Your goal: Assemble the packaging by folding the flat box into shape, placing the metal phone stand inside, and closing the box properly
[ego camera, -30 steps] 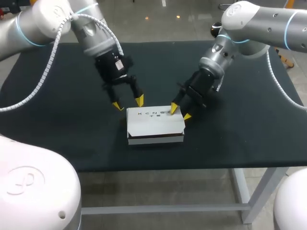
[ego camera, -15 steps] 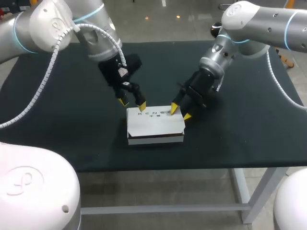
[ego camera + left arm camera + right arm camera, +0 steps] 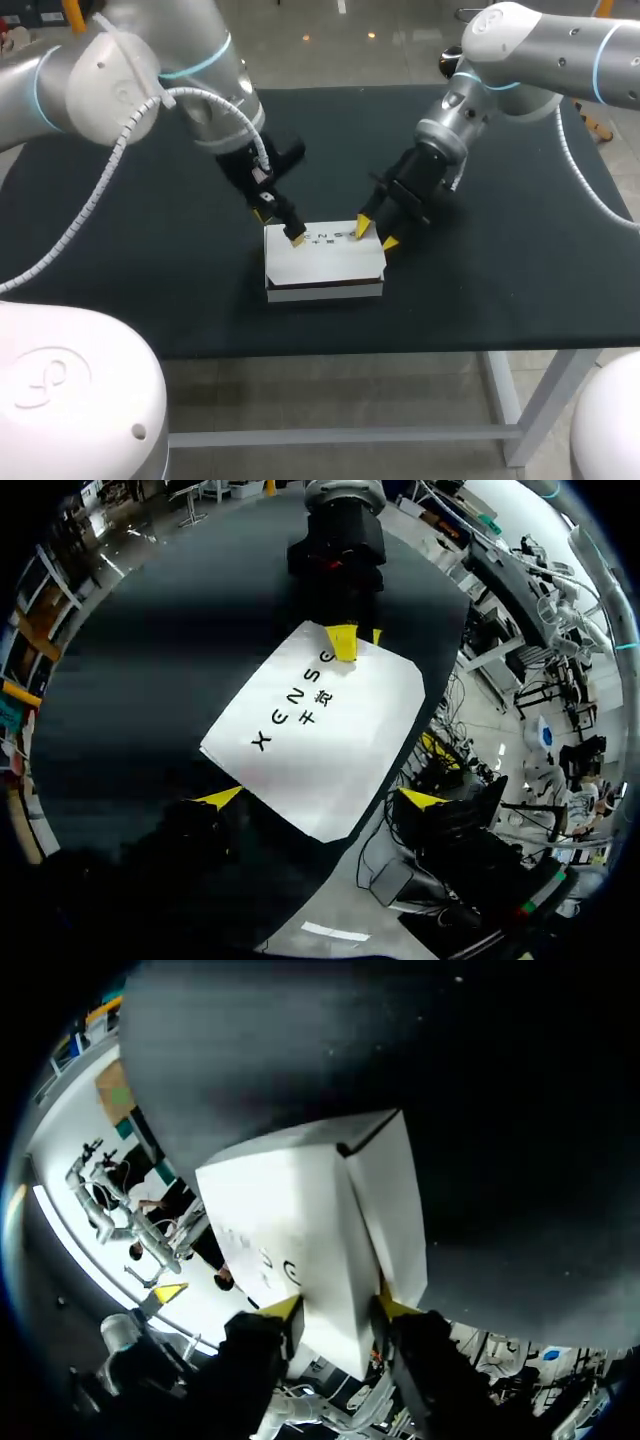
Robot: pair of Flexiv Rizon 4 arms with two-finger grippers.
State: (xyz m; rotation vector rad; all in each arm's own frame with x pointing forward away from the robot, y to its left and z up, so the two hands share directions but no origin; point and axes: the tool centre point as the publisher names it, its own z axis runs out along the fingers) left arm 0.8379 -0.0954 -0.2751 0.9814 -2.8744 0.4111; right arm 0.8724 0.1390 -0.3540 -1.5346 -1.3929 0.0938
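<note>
A white box [image 3: 325,262] with dark print on its lid lies closed-looking on the dark table [image 3: 130,260], near the front middle. My right gripper [image 3: 375,235] grips its right end, one yellow tip on the lid and one on the end wall; the right wrist view shows the box corner [image 3: 300,1220] pinched between the fingers of that gripper [image 3: 337,1307]. My left gripper [image 3: 280,226] hangs open over the box's left rear corner, one tip above the lid. Seen from the left wrist, the box [image 3: 320,740] lies ahead of its wide-spread gripper [image 3: 320,798]. No phone stand shows.
The dark table cloth stretches bare to the left and right of the box. The table's front edge [image 3: 330,350] runs close below the box. My right arm's yellow tip [image 3: 343,642] rests on the box's far end in the left wrist view.
My left arm has swung toward the box and turned its wrist, bringing one yellow tip over the lid's left corner. The right gripper and the box have stayed put.
</note>
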